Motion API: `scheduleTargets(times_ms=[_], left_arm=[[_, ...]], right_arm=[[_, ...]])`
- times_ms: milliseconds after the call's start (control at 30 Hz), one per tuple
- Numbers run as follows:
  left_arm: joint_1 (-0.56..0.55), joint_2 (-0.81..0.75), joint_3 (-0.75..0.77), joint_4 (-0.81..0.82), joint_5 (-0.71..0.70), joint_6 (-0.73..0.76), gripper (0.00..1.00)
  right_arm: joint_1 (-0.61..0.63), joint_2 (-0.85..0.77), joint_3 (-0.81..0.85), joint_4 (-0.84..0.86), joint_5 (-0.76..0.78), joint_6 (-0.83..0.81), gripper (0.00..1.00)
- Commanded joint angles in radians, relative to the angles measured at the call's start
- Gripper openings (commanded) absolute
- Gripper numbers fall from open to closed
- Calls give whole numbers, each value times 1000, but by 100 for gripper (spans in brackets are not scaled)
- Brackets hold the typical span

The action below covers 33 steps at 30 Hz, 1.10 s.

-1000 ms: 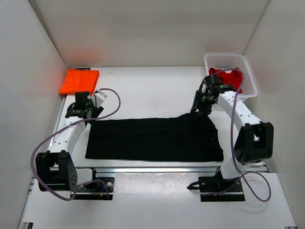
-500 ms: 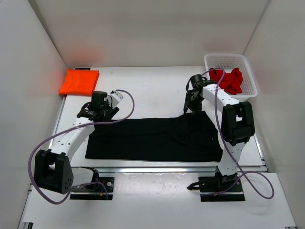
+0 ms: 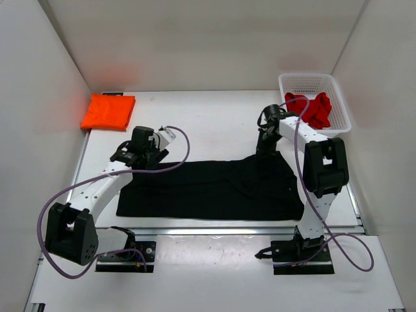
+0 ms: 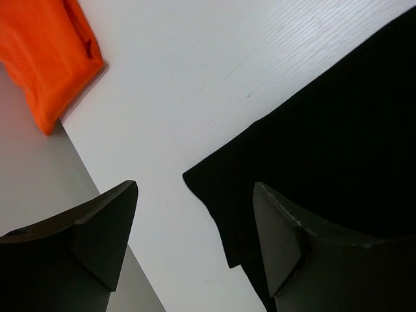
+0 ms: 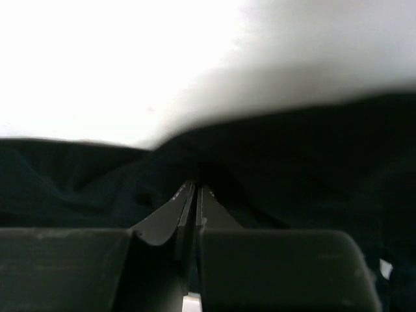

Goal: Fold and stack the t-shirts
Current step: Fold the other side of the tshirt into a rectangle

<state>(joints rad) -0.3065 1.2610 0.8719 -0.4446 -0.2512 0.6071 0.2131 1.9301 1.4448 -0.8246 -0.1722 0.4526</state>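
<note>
The black t-shirt point(image 3: 208, 188) lies flat as a long rectangle across the near half of the table. My left gripper point(image 3: 130, 158) hovers open over its far left corner; in the left wrist view that corner point(image 4: 214, 188) sits between the spread fingers point(image 4: 104, 227). My right gripper point(image 3: 263, 151) is at the shirt's far right edge, shut on a pinch of black cloth point(image 5: 312, 162) that puckers around the fingertips point(image 5: 195, 186). The orange t-shirt point(image 3: 108, 111) lies folded at the far left corner. The red t-shirt point(image 3: 313, 108) is crumpled in the basket.
A white mesh basket point(image 3: 338, 97) stands at the far right against the wall. White walls enclose the table on three sides. The orange shirt's edge point(image 4: 49, 52) shows at the upper left of the left wrist view. Purple cables loop from both arms.
The right gripper's jaws have gone from part open to shut on the black shirt's far right edge. The left arm has swung right and inward to the shirt's far left corner.
</note>
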Motion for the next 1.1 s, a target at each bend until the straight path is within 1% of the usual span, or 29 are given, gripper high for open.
scheduleTargets(times_ms=[0,33,100,133,167,200,233,267,300,333,400,433,467,500,533,567,600,633,667,700,733,767,800,833,867,933,967,1000,1067], left_arm=[[-92,-52,-5,21,29,39,83],[-132,-54,-11,33,47,48,83],[-198,-43,21,29,120,55,82],[-245,-29,33,32,166,63,82],[-305,-25,41,46,206,62,82],[-333,-3,47,85,239,60,83],[-385,20,50,124,239,59,83],[-443,32,58,142,251,51,84],[-469,58,73,194,260,31,85],[-499,96,102,216,307,-22,86],[-513,151,157,248,445,-151,86],[-511,190,195,270,487,-255,84],[-505,204,205,305,568,-368,81],[-503,234,219,335,602,-426,76],[-503,250,198,422,648,-531,69],[-514,252,173,561,661,-622,66],[-534,253,103,639,676,-659,60],[-554,255,35,776,681,-647,58],[-606,250,9,881,653,-559,58],[-665,259,-43,926,623,-408,56],[-692,277,-85,982,609,-315,54],[-732,303,-118,1030,598,-152,54],[-743,314,-131,1044,618,-27,54],[-738,343,-136,1064,641,12,55],[-731,365,-114,1039,682,76,59],[-711,403,-38,930,792,132,65],[-704,426,17,843,820,141,69],[-704,445,53,807,848,151,70],[-717,463,73,817,853,132,73]], right_arm=[[-52,-136,-55,-4,-36,32,0],[-55,-157,-87,-13,-38,31,0],[-72,-251,-171,-8,-61,49,0],[-69,-276,-200,-7,-81,66,0],[-81,-320,-265,8,-104,84,0],[-93,-374,-321,16,-115,93,0],[-96,-399,-354,18,-136,115,0],[-124,-445,-416,40,-157,133,0],[-150,-503,-482,59,-168,141,0],[-179,-546,-512,61,-194,164,0],[-211,-626,-615,96,-216,169,0],[-256,-673,-636,94,-231,175,0],[-265,-692,-677,117,-245,173,0],[-273,-726,-701,137,-254,176,0],[-279,-755,-719,172,-272,179,0],[-279,-763,-742,183,-289,184,0],[-277,-770,-760,221,-299,192,0],[-284,-770,-770,243,-299,190,0],[-288,-767,-779,245,-299,193,0],[-300,-757,-785,261,-320,193,0],[-314,-741,-784,272,-325,184,1],[-322,-726,-772,274,-329,182,0],[-323,-723,-753,266,-325,161,0],[-324,-708,-736,262,-322,156,0],[-324,-703,-727,252,-316,135,1],[-320,-701,-715,248,-305,126,0],[-320,-700,-725,252,-302,124,0],[-323,-709,-730,252,-308,132,0],[-328,-746,-776,287,-317,152,0]])
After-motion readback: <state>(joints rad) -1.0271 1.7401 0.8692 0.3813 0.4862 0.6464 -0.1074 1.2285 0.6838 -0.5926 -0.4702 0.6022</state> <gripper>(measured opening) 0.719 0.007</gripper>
